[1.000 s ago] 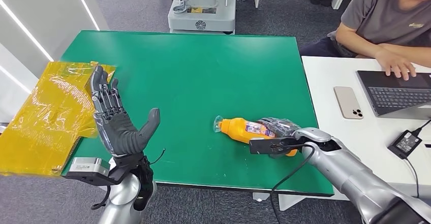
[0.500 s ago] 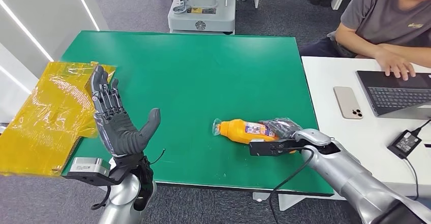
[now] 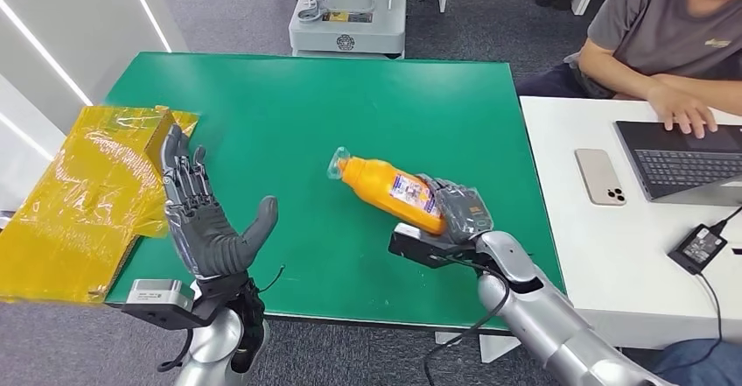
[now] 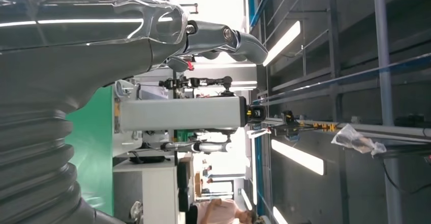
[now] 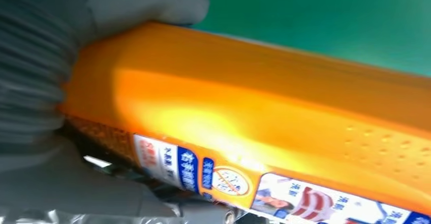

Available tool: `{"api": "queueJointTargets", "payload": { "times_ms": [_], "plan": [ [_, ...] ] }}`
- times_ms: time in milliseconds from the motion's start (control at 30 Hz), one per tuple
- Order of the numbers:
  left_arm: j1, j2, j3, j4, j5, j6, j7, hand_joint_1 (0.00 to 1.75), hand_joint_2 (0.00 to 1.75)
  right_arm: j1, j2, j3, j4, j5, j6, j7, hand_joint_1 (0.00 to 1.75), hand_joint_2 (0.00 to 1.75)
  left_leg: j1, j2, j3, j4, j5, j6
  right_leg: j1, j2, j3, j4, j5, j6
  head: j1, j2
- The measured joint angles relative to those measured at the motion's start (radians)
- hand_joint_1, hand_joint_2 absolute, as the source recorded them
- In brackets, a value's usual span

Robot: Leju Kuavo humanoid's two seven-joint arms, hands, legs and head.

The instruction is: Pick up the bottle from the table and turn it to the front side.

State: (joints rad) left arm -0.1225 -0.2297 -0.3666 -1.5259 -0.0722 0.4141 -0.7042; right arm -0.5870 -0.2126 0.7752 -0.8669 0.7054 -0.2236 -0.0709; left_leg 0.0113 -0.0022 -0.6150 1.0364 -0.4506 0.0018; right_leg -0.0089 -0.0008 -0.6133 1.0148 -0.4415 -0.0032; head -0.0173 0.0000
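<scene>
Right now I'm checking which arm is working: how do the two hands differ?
The right hand grips the orange bottle by its base end, fingers wrapped around it; the left hand holds nothing, fingers spread, palm open. The right hand is over the green table near its right side; the left is raised upright at the table's left front corner, beside the yellow-wrapped box. Both are dark grey on silver arms.

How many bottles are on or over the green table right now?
1. The orange bottle is gripped at its base end by the right hand, tilted over the middle of the green table, cap toward the far left. The yellow-wrapped box could hide something.
</scene>
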Motion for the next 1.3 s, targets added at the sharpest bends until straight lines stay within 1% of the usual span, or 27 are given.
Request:
{"api": "queueJointTargets", "payload": {
  "times_ms": [100,267,367,433,633,667,700,767,800,833,933,1033,1200,1300],
  "plan": [
    [0.000,0.000,0.000,0.000,0.000,0.005,0.000,0.00,1.75,0.018,0.024,-0.046,-0.044,-0.003,-0.050,-0.006,1.75,1.75,0.000,-0.001,0.000,0.000,0.000,0.000,0.000,-0.001,0.000,0.000,0.000,0.000,0.000,0.000],
    [-0.001,0.000,-0.003,0.002,0.002,0.006,0.009,0.00,1.75,0.078,0.061,-0.156,-0.131,-0.005,-0.268,-0.071,1.75,1.75,0.000,-0.002,-0.001,0.001,0.000,0.000,0.000,-0.001,0.000,0.000,0.000,0.000,0.000,0.000],
    [-0.002,-0.001,-0.013,0.010,0.007,0.001,0.025,0.00,1.75,0.122,0.077,-0.201,-0.184,-0.013,-0.344,-0.132,1.75,1.75,0.000,-0.002,-0.001,0.001,0.000,0.000,0.000,-0.001,0.000,-0.001,0.000,0.001,0.000,0.000],
    [-0.003,-0.001,-0.019,0.015,0.008,-0.002,0.030,0.00,1.75,0.145,0.084,-0.216,-0.209,-0.019,-0.356,-0.151,1.75,1.75,0.000,-0.001,-0.001,0.001,-0.001,0.001,0.000,-0.001,0.000,-0.001,0.000,0.001,0.000,0.000],
    [-0.003,-0.001,-0.026,0.027,0.010,-0.002,0.032,0.00,1.75,0.175,0.092,-0.240,-0.244,-0.025,-0.361,-0.163,1.75,1.75,0.000,-0.001,-0.001,0.000,-0.001,0.001,0.000,-0.001,0.000,-0.001,0.000,0.001,0.000,0.000],
    [-0.003,-0.001,-0.027,0.028,0.009,-0.003,0.033,0.00,1.75,0.177,0.093,-0.241,-0.247,-0.036,-0.361,-0.177,1.75,1.75,0.000,-0.001,-0.001,0.000,-0.001,0.001,0.000,-0.001,0.000,-0.001,0.000,0.001,0.000,0.000],
    [-0.004,0.000,-0.029,0.030,0.009,-0.006,0.036,0.00,1.75,0.180,0.093,-0.242,-0.251,-0.051,-0.361,-0.200,1.71,1.75,0.000,-0.001,-0.001,0.000,0.000,0.001,0.000,-0.001,0.000,-0.001,0.000,0.001,0.000,0.000],
    [-0.007,0.001,-0.035,0.037,0.010,-0.024,0.053,0.00,1.75,0.188,0.095,-0.243,-0.260,-0.080,-0.364,-0.264,1.69,1.75,0.000,-0.001,-0.001,0.000,0.000,0.001,0.000,-0.001,0.000,-0.001,0.000,0.001,0.000,0.000],
    [-0.011,0.002,-0.040,0.043,0.013,-0.038,0.065,0.00,1.75,0.193,0.097,-0.242,-0.265,-0.088,-0.367,-0.295,1.69,1.75,0.000,-0.001,-0.001,0.000,-0.001,0.001,0.000,-0.001,0.000,-0.001,0.000,0.001,0.000,0.000],
    [-0.015,0.002,-0.043,0.051,0.018,-0.055,0.079,0.00,1.75,0.197,0.098,-0.241,-0.269,-0.093,-0.371,-0.320,1.72,1.75,0.000,-0.001,-0.001,0.000,-0.001,0.001,0.000,-0.001,0.000,-0.001,0.000,0.001,0.000,0.000],
    [-0.034,0.004,-0.053,0.080,0.046,-0.131,0.115,0.00,1.75,0.206,0.101,-0.235,-0.276,-0.106,-0.378,-0.366,1.75,1.75,0.000,-0.001,-0.001,0.000,-0.001,0.001,0.000,-0.001,0.000,-0.001,0.000,0.001,0.000,0.000],
    [-0.049,0.007,-0.064,0.110,0.077,-0.231,0.145,0.00,1.75,0.212,0.101,-0.228,-0.276,-0.112,-0.362,-0.388,1.75,1.75,0.000,-0.001,-0.001,0.001,-0.001,0.001,0.000,-0.001,0.000,-0.001,0.000,0.001,0.000,0.000],
    [-0.083,0.011,-0.082,0.165,0.101,-0.411,0.181,0.00,1.75,0.226,0.101,-0.210,-0.277,-0.102,-0.305,-0.424,1.75,1.75,0.000,-0.001,-0.001,0.001,-0.001,0.001,0.000,-0.001,0.000,-0.001,0.000,0.001,0.000,0.000],
    [-0.104,0.011,-0.091,0.193,0.108,-0.494,0.191,0.00,1.75,0.241,0.101,-0.200,-0.283,-0.079,-0.278,-0.434,1.75,1.75,0.000,-0.001,-0.001,0.001,-0.001,0.001,0.000,-0.001,0.000,-0.001,0.000,0.001,0.000,0.000]
  ]
}}
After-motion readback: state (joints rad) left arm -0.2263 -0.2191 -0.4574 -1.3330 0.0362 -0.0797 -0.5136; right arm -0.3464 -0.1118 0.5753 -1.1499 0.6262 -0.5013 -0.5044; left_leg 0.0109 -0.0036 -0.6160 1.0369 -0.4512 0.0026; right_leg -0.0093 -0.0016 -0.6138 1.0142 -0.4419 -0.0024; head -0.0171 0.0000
